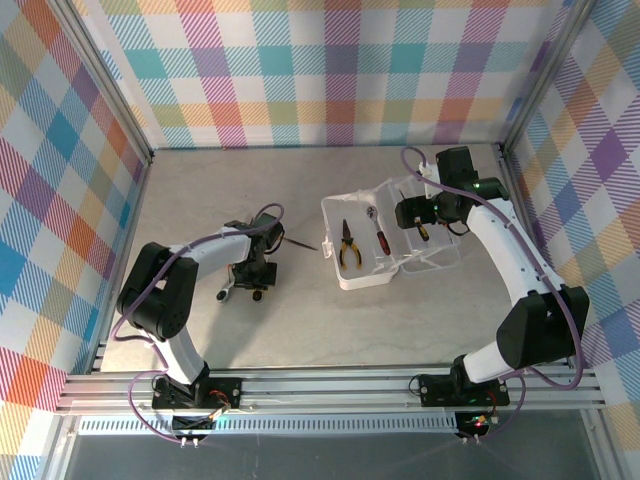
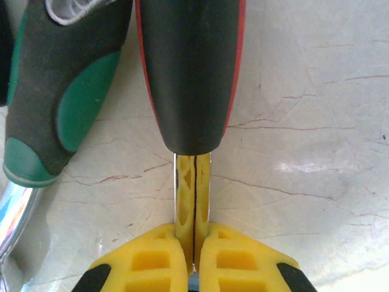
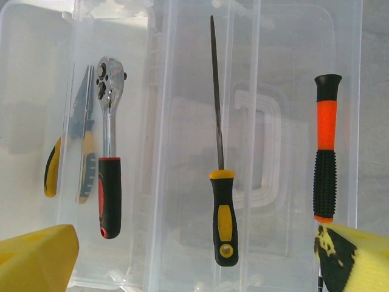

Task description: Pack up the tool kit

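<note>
The left end effector (image 2: 193, 249), left of centre in the top view, is pressed together on the thin metal shaft (image 2: 192, 194) of a red-and-black-handled tool (image 2: 191, 73) lying on the table (image 2: 304, 91) beside a green-handled tool (image 2: 55, 97). The right end effector (image 3: 194, 243) is spread wide over the open clear case (image 1: 345, 278), right of centre. There pliers (image 3: 85, 158) and a ratchet (image 3: 109, 182) lie in one half, a yellow-handled file (image 3: 223, 213) lies in the other, and an orange-and-black screwdriver (image 3: 325, 152) ends at the finger on the frame's right.

Clear plastic case (image 1: 350, 278) sits open, lid flopped flat on its right. In the base there are yellow-handled pliers (image 3: 53, 167) and a red-black ratchet (image 3: 109, 182), side by side. Over the lid are a yellow-black file (image 3: 223, 219) and an orange-black screwdriver (image 3: 325, 158). Well left of the case, a green-handled tool (image 2: 55, 103) sits just beside a red-black-handled tool (image 2: 191, 73).
</note>
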Motion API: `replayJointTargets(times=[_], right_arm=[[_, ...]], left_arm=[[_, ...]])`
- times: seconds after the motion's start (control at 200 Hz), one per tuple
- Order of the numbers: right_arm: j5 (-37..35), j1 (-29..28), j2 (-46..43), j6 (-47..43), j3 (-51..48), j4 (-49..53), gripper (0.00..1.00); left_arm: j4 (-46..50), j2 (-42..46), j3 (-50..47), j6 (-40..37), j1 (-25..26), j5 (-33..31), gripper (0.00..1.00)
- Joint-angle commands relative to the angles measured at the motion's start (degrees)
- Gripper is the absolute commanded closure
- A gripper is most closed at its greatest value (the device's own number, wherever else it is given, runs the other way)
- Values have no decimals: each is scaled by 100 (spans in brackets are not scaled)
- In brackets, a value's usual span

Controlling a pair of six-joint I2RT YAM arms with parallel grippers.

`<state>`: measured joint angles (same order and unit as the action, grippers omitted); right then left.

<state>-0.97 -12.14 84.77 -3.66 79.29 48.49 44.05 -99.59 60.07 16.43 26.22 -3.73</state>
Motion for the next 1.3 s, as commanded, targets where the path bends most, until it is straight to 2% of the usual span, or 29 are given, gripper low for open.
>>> replayJointTargets(times=[0.0,0.415,0.725,0.93,1.135,1.295], right_arm=[[65,-40,5,51,-2,-33,1],[304,-43,-65,85,2,-75,1],[1372,-97,-29,222,211,-100,1],[1771,-427,205,268,406,-62,1],[2558,-631,318,550,355,-417,1],[3012,-797,538,771,397,-650,0]], left_arm=[[5,-84,95,-222,74,-186,100],[53,898,501,-883,213,156,100],[-514,1213,479,-1343,641,559,100],[-1150,1190,725,-1557,832,1339,100],[-1577,1152,994,-1697,924,2286,100],[-1774,1204,1041,-1791,1037,2608,100]])
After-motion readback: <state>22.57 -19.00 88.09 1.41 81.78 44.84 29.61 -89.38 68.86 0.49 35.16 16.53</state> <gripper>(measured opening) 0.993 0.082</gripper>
